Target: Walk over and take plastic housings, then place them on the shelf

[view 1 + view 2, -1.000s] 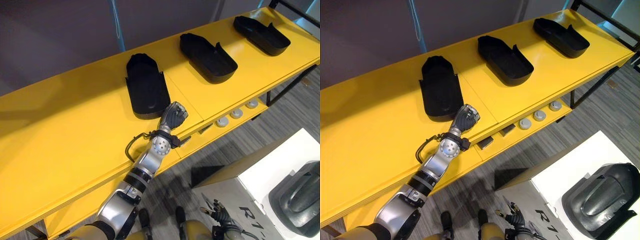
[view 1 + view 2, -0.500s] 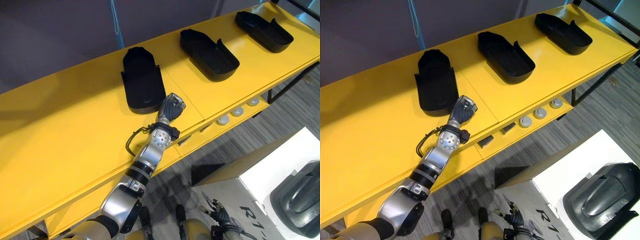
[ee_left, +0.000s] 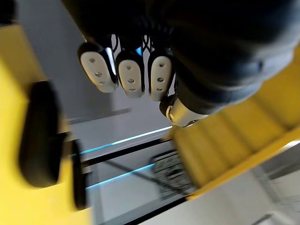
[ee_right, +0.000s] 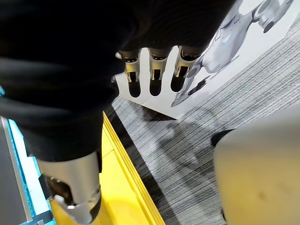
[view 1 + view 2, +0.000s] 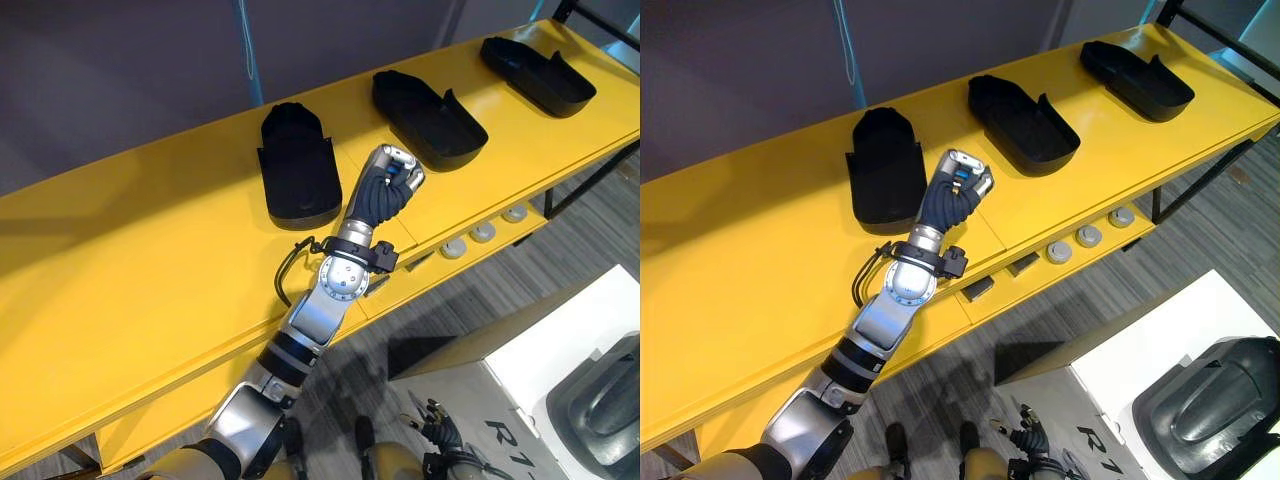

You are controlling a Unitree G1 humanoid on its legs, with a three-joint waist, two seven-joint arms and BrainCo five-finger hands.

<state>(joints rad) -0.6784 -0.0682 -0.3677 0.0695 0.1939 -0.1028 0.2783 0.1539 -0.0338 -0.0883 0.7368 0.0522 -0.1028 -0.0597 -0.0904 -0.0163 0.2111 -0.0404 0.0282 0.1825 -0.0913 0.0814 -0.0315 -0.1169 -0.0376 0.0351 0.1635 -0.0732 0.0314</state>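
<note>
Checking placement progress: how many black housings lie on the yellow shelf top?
3: the left housing near the left hand, the middle housing, and the right housing toward the far end of the shelf. Another dark housing sits on the white box, off the shelf.

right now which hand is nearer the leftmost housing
Left. The left hand hovers right of the leftmost housing, over the shelf; the right hand hangs beside the white box.

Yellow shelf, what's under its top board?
Three round grey discs and two small dark blocks sit on a lower ledge; the top board covers everything farther back.
</note>
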